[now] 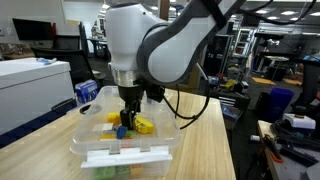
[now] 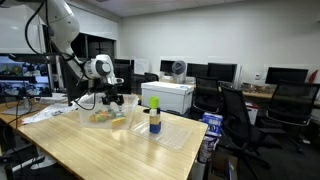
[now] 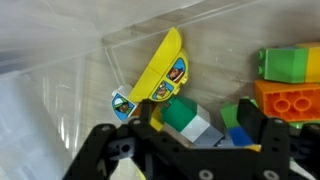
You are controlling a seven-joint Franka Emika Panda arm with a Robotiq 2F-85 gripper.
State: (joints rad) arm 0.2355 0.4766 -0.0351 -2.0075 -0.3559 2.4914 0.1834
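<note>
Down inside a clear plastic storage bin [image 1: 166,127] on a long pale wooden table [image 1: 212,140], the arm's black gripper [image 1: 124,126] hangs above toy bricks, as both exterior views show. From the wrist view its jaws stand spread wide over a small green-and-white plastic block [image 3: 190,118] lying on the bin floor. A curved yellow plastic piece with picture stickers [image 3: 160,75] lies just beside the block, while an orange studded brick [image 3: 290,100] and a green studded brick [image 3: 290,62] sit close together nearby.
</note>
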